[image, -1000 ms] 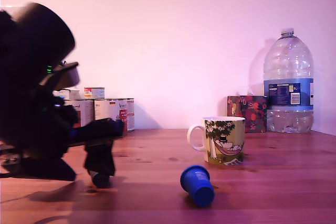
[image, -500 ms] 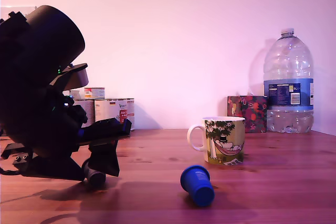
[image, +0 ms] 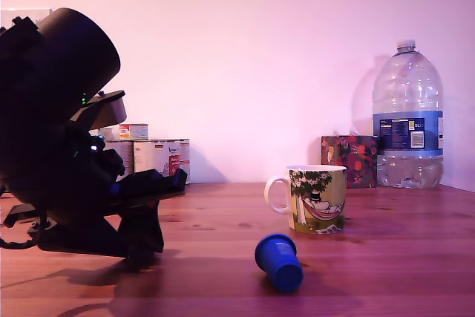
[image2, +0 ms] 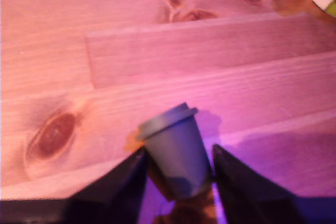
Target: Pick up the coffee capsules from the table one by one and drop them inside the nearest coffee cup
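A reddish-brown wooden surface (image: 401, 257) with grain and dark knots fills the lower scene below a plain pale wall. At the exterior view's left, the bulky black arm (image: 59, 131) leans low, its hand (image: 142, 256) down at the surface. Far on the exterior view's right stands a large clear water bottle (image: 407, 116), with a small patterned box (image: 349, 159) beside it, and printed tin cans (image: 152, 157) sit behind the arm. The white coffee cup (image: 315, 198), printed with a green tree and a hammock figure, stands upright right of centre. In front of it, near but apart, 1 blue capsule (image: 279, 261) lies tipped on its side, well apart from the hand. The wrist view alone shows the second capsule: a dark grey capsule (image2: 176, 148) sits between the hand's 2 dark fingers (image2: 126, 182), rim end pointing away from the hand. The fingers are narrowly apart, close at each side of it; whether they press it cannot be told.
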Controlling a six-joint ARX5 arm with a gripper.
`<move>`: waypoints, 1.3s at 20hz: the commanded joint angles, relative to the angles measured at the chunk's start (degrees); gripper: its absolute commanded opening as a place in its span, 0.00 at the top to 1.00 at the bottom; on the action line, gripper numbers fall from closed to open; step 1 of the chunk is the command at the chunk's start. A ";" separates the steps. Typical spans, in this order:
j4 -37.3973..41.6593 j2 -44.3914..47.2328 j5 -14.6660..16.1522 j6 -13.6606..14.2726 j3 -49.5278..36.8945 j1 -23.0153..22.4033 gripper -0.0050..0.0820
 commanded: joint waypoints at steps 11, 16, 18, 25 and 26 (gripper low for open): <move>1.05 0.33 0.50 2.75 -0.44 -0.92 0.92; 1.18 -4.07 1.14 15.39 -0.44 -2.78 0.92; 1.25 -6.58 1.33 17.86 -0.44 -3.34 0.92; 2.69 -15.96 8.98 25.81 -0.44 -6.19 0.92; 3.08 -16.90 9.14 25.81 -0.44 -6.51 0.92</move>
